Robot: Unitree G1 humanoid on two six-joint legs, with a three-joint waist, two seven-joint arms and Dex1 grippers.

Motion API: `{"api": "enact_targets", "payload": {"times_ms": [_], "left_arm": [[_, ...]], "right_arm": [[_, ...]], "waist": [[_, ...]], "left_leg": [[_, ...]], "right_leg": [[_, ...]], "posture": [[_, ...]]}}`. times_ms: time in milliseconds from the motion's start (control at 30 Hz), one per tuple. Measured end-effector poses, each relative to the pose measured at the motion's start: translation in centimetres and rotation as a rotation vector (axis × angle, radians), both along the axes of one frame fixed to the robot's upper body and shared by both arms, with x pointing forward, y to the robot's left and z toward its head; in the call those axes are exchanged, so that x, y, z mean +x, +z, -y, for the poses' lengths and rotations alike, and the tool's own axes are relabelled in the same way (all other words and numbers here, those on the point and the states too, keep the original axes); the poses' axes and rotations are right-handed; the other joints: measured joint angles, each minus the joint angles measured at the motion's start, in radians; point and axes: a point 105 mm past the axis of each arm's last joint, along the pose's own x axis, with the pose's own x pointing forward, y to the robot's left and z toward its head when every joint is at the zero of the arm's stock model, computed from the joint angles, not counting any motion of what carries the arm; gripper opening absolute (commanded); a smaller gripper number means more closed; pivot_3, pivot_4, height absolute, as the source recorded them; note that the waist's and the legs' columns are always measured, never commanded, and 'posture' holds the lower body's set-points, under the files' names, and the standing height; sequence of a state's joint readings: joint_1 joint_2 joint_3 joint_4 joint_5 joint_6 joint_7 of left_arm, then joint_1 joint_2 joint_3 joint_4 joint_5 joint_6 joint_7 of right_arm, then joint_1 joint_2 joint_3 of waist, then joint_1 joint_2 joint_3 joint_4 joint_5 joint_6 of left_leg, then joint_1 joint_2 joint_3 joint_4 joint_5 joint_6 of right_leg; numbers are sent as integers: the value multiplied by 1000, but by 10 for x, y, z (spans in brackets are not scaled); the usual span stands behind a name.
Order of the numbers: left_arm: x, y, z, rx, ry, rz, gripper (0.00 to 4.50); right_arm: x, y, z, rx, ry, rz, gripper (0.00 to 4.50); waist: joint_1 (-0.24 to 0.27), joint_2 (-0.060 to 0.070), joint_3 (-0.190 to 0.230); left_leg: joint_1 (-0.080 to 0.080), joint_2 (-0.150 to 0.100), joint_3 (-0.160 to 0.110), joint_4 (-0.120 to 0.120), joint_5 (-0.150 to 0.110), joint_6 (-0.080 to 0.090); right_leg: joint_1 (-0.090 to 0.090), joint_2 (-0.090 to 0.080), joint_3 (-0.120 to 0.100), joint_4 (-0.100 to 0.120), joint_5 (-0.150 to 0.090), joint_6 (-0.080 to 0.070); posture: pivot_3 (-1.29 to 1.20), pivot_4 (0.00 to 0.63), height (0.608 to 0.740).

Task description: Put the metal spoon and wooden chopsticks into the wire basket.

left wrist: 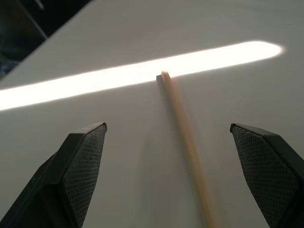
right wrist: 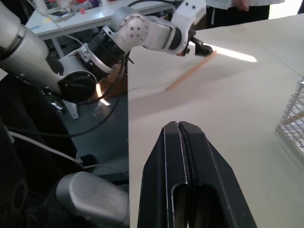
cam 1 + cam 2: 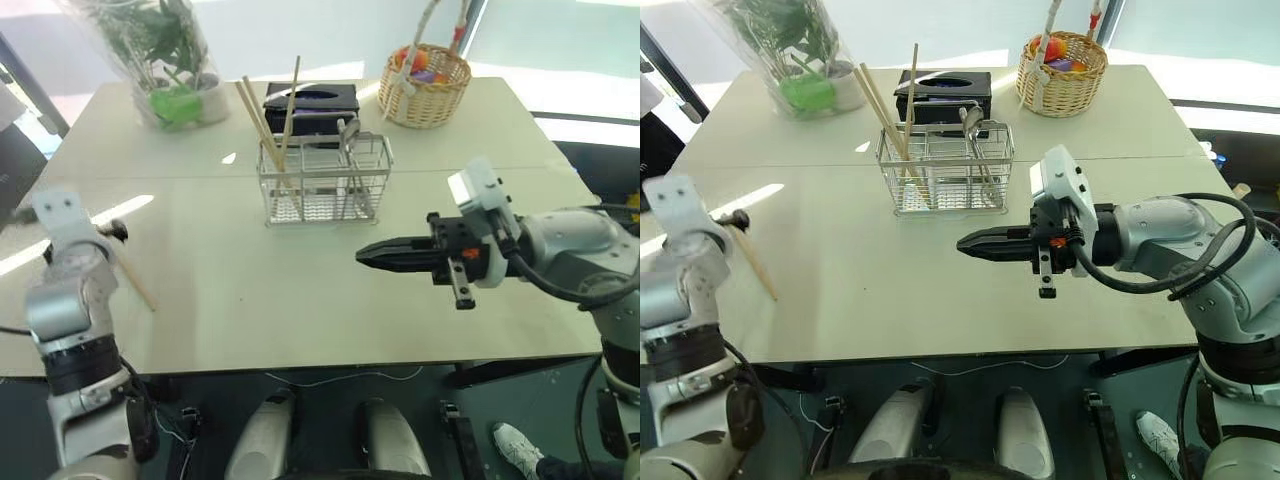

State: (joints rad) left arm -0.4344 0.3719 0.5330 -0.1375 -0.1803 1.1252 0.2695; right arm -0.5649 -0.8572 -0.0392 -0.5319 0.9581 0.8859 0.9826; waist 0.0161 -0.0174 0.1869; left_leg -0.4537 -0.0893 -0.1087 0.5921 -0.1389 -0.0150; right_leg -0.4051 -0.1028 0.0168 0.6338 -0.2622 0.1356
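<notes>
Your left pincer (image 1: 166, 156) is wide open with nothing in it, low over the table (image 3: 300, 300) at the left edge. One loose chopstick (image 3: 135, 280) lies flat on the table between its fingers (image 1: 80, 161), apart from both.

Your right pincer (image 3: 365, 255) is fully shut and empty. It points left and hovers over the near middle of the table, in front of the wire basket (image 3: 325, 180).

Three chopsticks (image 3: 262, 125) already stand in the basket's left compartment, leaning over the rim. The spoon (image 3: 972, 125) stands in the right side, bowl up.

Behind the basket sits a black tissue box (image 3: 312, 105). Far right is a wicker basket (image 3: 428, 85), far left a plant in a clear wrap (image 3: 160, 50).
</notes>
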Motion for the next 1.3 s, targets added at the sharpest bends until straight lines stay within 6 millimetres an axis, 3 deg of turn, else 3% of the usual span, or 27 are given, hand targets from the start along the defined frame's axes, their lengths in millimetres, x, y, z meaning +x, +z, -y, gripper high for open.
{"api": "enact_targets", "payload": {"times_ms": [233,500,800,1100,1200,1300], "left_arm": [[-16,-11,16,-54,24,-32,4401],[-19,-14,17,-61,44,-39,4401],[-25,-19,11,-82,83,-41,16],[-32,-19,-5,-35,95,-51,16],[-14,7,-7,3,19,72,16],[22,83,9,37,-200,414,16]], "right_arm": [[2,-2,3,-19,11,-18,0],[2,-1,4,-31,11,-13,0],[5,4,9,-33,-27,10,0],[7,3,9,-33,-45,14,0],[11,1,11,-29,-72,8,0],[20,-2,14,-11,-124,6,0]], "waist": [[-2,0,0],[-2,0,-1],[-3,0,-1],[-4,0,-1],[4,-1,0],[25,-1,0]], "left_leg": [[0,0,1,-1,0,0],[0,0,2,-1,0,0],[0,1,2,-1,0,0],[0,1,2,-2,0,0],[-1,1,1,-1,0,0],[-4,0,2,0,0,0]], "right_leg": [[1,0,1,0,0,0],[1,-1,1,0,-1,-3],[0,-1,1,-1,-2,-3],[0,-1,1,-1,-2,-4],[-1,-1,0,-2,-2,-5],[-3,-1,-1,-5,-2,-6]], "posture": [[0,150,740],[0,150,740],[0,150,740],[0,150,740],[0,150,740],[0,150,740]]}}
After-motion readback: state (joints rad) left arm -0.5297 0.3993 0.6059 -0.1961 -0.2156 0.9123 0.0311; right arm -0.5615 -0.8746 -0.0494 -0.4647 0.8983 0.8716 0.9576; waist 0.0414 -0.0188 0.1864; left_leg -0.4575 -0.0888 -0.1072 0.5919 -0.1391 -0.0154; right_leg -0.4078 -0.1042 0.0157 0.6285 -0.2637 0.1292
